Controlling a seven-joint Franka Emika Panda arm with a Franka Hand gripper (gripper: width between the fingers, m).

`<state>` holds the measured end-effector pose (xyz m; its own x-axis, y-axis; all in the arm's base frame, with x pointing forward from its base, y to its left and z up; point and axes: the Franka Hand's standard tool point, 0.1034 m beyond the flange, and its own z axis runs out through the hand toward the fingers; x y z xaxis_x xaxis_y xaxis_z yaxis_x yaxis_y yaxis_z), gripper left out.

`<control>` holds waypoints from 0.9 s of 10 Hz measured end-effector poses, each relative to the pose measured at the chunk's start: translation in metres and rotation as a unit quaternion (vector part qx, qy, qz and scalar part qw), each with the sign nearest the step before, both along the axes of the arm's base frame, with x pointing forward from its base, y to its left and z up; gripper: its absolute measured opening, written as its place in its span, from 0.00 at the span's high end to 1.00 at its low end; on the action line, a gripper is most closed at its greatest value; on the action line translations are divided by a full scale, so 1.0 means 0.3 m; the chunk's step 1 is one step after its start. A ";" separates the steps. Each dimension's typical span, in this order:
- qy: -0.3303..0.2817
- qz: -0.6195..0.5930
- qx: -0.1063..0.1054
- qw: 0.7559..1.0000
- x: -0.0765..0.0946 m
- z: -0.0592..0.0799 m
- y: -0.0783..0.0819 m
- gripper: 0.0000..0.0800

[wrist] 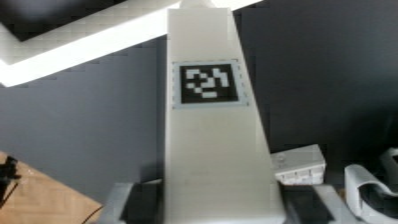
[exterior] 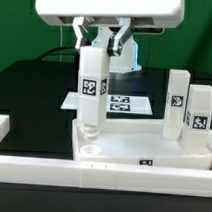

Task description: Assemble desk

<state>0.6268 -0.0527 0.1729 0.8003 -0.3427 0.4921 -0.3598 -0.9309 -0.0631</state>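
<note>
Your gripper (exterior: 105,42) is clamped on an upright leg (exterior: 90,85), its foot just above the near-left corner socket of the desk panel (exterior: 142,146). Two legs (exterior: 178,99) stand at the exterior view's right.

No words, brand names or numbers can be read anywhere; the only signs are black-and-white square marker tags. One tag sits on the face of the held leg (exterior: 91,86), seen large in the wrist view as a black square with a white blocky pattern. Two legs standing at the exterior view's right (exterior: 178,97) (exterior: 200,111) each carry one. A small tag marks the front rim of the desk panel (exterior: 147,162), and more lie printed on the marker board (exterior: 118,102)
</note>
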 end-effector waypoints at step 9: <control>0.016 0.000 -0.010 1.000 -0.055 -0.069 -0.020 0.64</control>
